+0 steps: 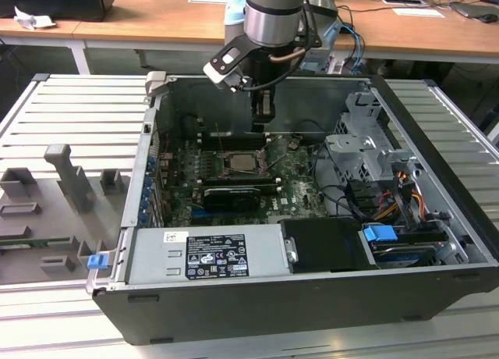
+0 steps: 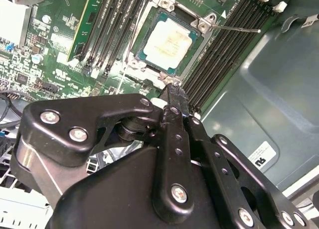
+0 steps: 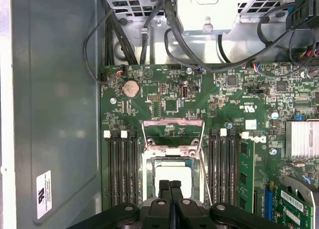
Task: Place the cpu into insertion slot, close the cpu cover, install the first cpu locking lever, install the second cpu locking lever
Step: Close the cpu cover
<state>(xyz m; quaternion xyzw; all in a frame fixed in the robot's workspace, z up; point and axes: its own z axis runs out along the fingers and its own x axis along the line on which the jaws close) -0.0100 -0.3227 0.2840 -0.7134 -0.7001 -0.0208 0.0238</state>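
The cpu (image 2: 169, 40) lies flat in the insertion slot (image 2: 147, 21), its pale silver top and green edge showing; it also appears pale in the first wrist view (image 3: 175, 173). The cpu cover (image 3: 172, 123) stands raised at the slot's right side, a thin metal frame. A thin locking lever (image 2: 234, 28) sticks out from one corner of the slot. My gripper (image 3: 170, 185) hovers over the slot, shut with nothing between its fingers. In the exterior view the gripper (image 1: 263, 119) hangs just above and behind the insertion slot (image 1: 238, 164).
Black memory slots (image 3: 122, 169) flank the socket on both sides. A black expansion card (image 1: 228, 195) and grey power supply (image 1: 207, 254) lie in front. A drive cage (image 1: 366, 144) and cables fill the exterior view's right. Grey fixtures (image 1: 70, 179) stand outside the case.
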